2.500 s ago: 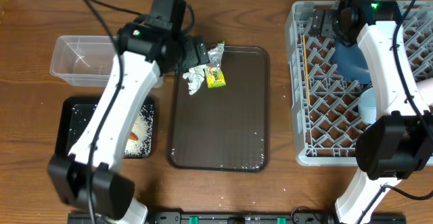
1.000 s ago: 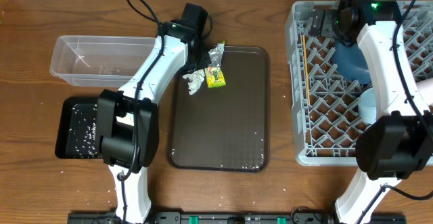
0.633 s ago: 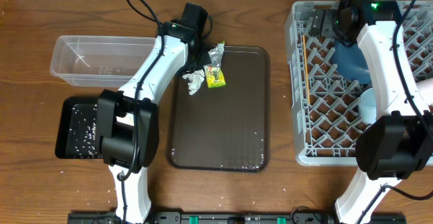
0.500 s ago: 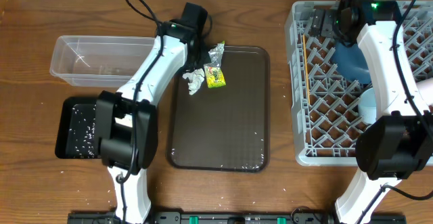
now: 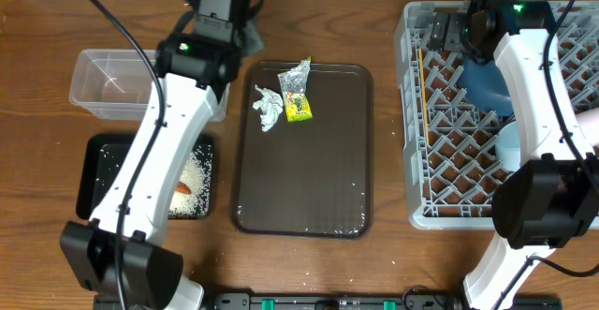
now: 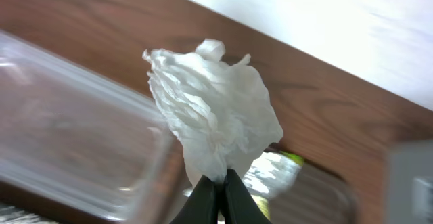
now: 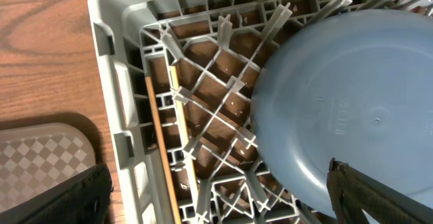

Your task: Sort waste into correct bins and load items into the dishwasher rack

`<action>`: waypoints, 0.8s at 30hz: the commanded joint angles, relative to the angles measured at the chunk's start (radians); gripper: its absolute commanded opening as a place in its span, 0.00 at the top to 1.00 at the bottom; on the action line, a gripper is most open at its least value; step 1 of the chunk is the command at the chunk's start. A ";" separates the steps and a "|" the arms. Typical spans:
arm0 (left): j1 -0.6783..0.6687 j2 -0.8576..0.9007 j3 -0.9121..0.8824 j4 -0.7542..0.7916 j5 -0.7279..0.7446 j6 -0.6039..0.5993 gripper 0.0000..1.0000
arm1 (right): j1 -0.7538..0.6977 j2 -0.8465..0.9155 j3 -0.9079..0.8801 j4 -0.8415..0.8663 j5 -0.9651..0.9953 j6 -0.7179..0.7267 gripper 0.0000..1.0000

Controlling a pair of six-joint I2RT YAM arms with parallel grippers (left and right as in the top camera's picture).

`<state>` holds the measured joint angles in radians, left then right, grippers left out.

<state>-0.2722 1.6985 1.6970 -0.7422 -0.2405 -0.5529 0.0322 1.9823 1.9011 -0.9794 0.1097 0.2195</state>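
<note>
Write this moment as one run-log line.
left gripper: shut on crumpled white paper, aloft near clear tub | right gripper: open over dishwasher rack | foil wrapper, second crumpled paper: on brown tray

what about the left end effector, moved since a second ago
Yes. The left end effector, shut on crumpled paper, went from the brown tray's top-left corner up-left in the overhead view, toward the clear tub.

Crumpled white paper [image 5: 268, 110]: 2 pieces, the second piece [image 6: 211, 109] showing in the left wrist view.
Foil wrapper [image 5: 298, 93]: 1.
Carrot [image 5: 183, 189]: 1.
Rice heap [image 5: 195, 172]: 1.
Clear tub [image 5: 103, 85]: 1.
Black tray [image 5: 98, 174]: 1.
Brown serving tray [image 5: 309, 179]: 1.
Dishwasher rack [image 5: 412, 160]: 1.
Large blue bowl [image 5: 487, 85]: 1.
Small light-blue bowl [image 5: 510, 146]: 1.
Chopsticks [image 7: 161, 149]: 1 pair.
</note>
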 commanded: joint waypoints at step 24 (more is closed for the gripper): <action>0.149 0.036 -0.081 -0.142 0.318 -0.024 0.22 | 0.006 -0.005 0.000 -0.002 0.010 0.011 0.01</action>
<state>-0.1043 1.7229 1.6253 -0.8825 -0.1020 -0.6205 0.0322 1.9823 1.9011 -0.9794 0.1097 0.2195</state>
